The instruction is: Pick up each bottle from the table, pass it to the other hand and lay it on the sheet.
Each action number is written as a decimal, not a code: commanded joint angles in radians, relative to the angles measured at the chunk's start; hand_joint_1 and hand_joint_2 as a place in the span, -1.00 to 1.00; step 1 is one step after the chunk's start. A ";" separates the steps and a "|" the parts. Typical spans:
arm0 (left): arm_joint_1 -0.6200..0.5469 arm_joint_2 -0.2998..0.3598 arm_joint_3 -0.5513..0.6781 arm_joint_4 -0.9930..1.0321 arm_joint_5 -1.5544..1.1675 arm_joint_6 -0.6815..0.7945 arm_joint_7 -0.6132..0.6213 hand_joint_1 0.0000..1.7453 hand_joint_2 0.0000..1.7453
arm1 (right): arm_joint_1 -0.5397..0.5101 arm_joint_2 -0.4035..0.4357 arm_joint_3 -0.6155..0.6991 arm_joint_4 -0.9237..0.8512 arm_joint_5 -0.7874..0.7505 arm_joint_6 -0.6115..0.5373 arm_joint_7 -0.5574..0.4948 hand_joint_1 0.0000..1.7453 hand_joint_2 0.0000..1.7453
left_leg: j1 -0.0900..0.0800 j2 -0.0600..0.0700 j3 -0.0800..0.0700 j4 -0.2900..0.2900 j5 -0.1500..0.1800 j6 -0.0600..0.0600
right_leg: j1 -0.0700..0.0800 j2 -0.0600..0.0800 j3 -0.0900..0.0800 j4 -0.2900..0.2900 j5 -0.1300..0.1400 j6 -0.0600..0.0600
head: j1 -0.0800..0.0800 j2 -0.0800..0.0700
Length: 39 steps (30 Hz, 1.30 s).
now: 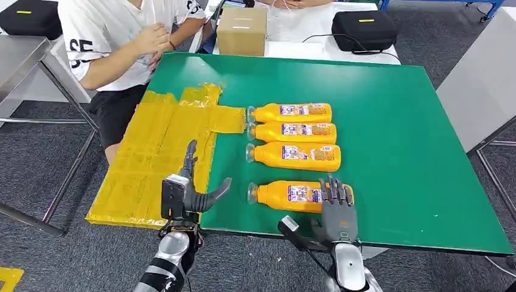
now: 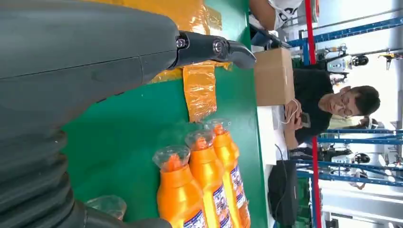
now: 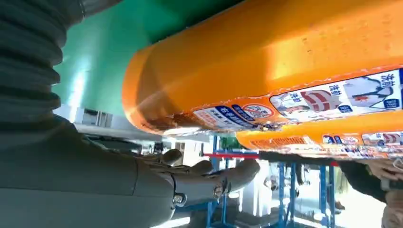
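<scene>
Several orange bottles lie on the green table (image 1: 389,121) with their caps toward the yellow sheet (image 1: 158,152). Three lie side by side (image 1: 292,132), and the nearest bottle (image 1: 286,194) lies apart by the front edge. My right hand (image 1: 338,210) is over that bottle's base end, fingers stretched along its top and thumb spread wide, not closed on it. The right wrist view has the bottle (image 3: 266,61) close up, with the thumb (image 3: 209,183) apart from it. My left hand (image 1: 188,194) hovers open at the sheet's right edge. The left wrist view takes in the three bottles (image 2: 204,180) and the sheet (image 2: 199,90).
A person in a white shirt (image 1: 115,42) sits at the table's far left corner, beside the sheet. Behind the table stand a cardboard box (image 1: 241,30) and a black case (image 1: 364,29). The table's front edge runs just under both hands.
</scene>
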<state>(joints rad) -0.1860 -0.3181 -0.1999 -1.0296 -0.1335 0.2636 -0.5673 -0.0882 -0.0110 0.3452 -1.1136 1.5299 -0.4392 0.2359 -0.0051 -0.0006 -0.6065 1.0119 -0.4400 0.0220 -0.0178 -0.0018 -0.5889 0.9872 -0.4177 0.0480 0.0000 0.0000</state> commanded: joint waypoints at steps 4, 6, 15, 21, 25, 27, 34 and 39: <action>-0.040 0.004 0.017 0.037 0.004 -0.043 0.003 -1.00 1.00 | -0.161 -0.089 -0.006 0.260 -0.296 0.337 -0.173 1.00 1.00 | 0.001 -0.001 0.006 -0.001 0.000 -0.001 | 0.001 -0.001 0.006 -0.002 0.000 -0.002 | 0.000 0.000; -0.053 0.002 0.020 0.056 0.008 -0.052 0.002 -1.00 1.00 | -0.195 -0.085 0.016 0.321 -0.320 0.343 -0.189 1.00 1.00 | 0.002 -0.001 0.010 -0.001 0.000 -0.001 | 0.002 -0.002 0.010 -0.003 0.000 -0.002 | 0.000 0.000; -0.090 0.009 0.029 0.107 0.022 -0.081 -0.024 -1.00 1.00 | -0.223 -0.133 0.070 0.385 -0.461 0.432 -0.234 1.00 1.00 | 0.001 -0.001 0.021 -0.001 -0.001 0.000 | 0.002 -0.003 0.015 -0.005 0.000 -0.001 | 0.000 0.000; -0.104 0.013 0.043 0.128 0.026 -0.077 -0.033 -1.00 1.00 | -0.246 -0.117 0.091 0.382 -0.512 0.390 -0.270 1.00 1.00 | 0.002 -0.002 0.027 -0.002 -0.003 0.000 | 0.003 -0.003 0.016 -0.009 0.000 -0.003 | 0.000 0.000; -0.091 0.024 0.053 0.101 0.015 -0.063 -0.033 -1.00 1.00 | -0.241 -0.045 0.087 0.284 -0.554 0.332 -0.272 1.00 1.00 | 0.002 0.003 0.028 -0.001 -0.003 0.001 | 0.002 0.002 0.018 -0.009 0.001 -0.003 | 0.000 0.000; -0.090 0.025 0.059 0.095 -0.001 -0.039 -0.030 -1.00 1.00 | -0.210 -0.005 0.054 0.210 -0.626 0.240 -0.347 1.00 1.00 | 0.002 0.002 0.028 -0.002 -0.002 0.002 | 0.002 0.001 0.018 -0.009 0.002 -0.002 | 0.000 0.000; -0.134 0.028 0.032 0.124 -0.041 0.026 -0.014 -1.00 1.00 | -0.098 0.195 0.115 -0.049 -0.810 0.017 -0.463 1.00 1.00 | 0.002 0.006 0.022 -0.001 -0.003 0.001 | 0.003 0.004 0.022 -0.005 0.002 0.000 | 0.000 0.000; -0.138 0.030 0.028 0.129 -0.036 0.029 -0.013 -1.00 1.00 | -0.108 0.182 0.126 -0.033 -0.830 0.002 -0.467 1.00 1.00 | 0.004 0.001 0.012 -0.001 -0.001 0.000 | 0.004 0.001 0.014 -0.005 0.001 0.001 | 0.000 0.000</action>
<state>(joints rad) -0.2674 -0.3178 -0.1621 -0.9789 -0.1728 0.2854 -0.5917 -0.1954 0.1286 0.4246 -1.0937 0.7278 -0.4193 -0.2125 -0.0017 0.0005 -0.5966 1.0112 -0.4397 0.0233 -0.0145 -0.0012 -0.5771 0.9834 -0.4154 0.0509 0.0004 0.0000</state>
